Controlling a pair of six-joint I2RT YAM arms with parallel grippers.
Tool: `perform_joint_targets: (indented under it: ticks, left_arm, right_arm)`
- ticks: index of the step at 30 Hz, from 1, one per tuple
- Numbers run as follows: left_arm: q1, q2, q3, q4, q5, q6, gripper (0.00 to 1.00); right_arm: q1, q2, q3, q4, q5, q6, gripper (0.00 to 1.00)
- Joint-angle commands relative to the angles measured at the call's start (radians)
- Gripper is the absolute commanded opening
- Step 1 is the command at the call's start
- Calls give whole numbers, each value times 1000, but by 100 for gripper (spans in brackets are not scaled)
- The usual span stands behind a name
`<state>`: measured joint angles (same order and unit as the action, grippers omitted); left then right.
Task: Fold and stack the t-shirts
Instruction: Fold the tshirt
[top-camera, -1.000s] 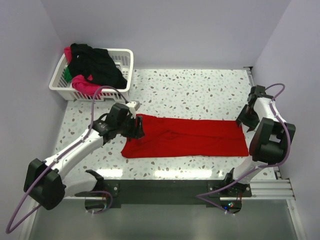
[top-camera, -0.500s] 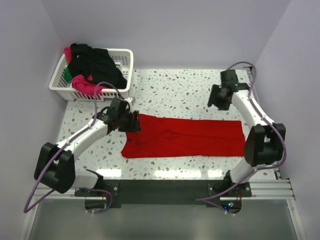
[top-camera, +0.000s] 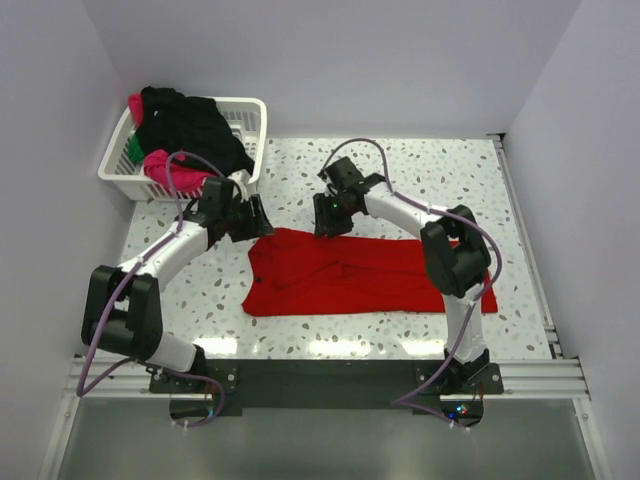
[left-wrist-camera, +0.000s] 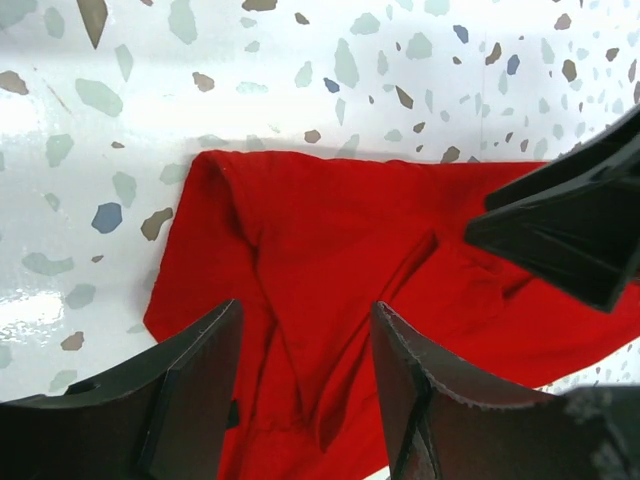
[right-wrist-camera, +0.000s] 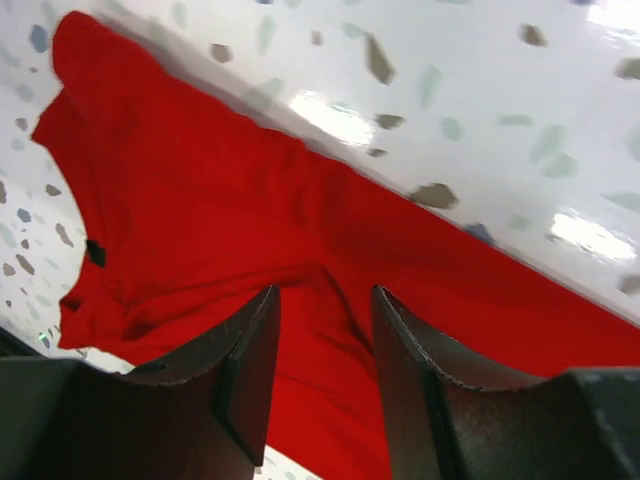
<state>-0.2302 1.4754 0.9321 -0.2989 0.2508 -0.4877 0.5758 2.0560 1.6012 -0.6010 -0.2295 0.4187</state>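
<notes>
Red t-shirt (top-camera: 365, 278) — right gripper (top-camera: 329, 216) swung over it.

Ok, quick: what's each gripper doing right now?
Left gripper: open, holding nothing, red t-shirt below it.
Right gripper: open, holding nothing, above the same shirt.

Noted: left arm (top-camera: 168, 252) and right arm (top-camera: 402, 210) have white links and black joint housings. Purple cables (top-camera: 355, 141) loop alongside. Black wedge-shaped fingers (left-wrist-camera: 190, 400). Bases (top-camera: 195, 382) at 6 o'clock.
</notes>
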Motion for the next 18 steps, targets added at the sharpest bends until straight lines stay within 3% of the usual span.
perform_joint_targets:
  ticks: [1, 18]
  left_arm:
    - [0, -9, 13, 55, 58, -19, 58]
    - [2, -17, -30, 61, 96, 5, 59]
  right_arm:
    - [27, 35, 78, 52, -41, 14, 44]
    - [101, 64, 45, 3, 50, -17, 41]
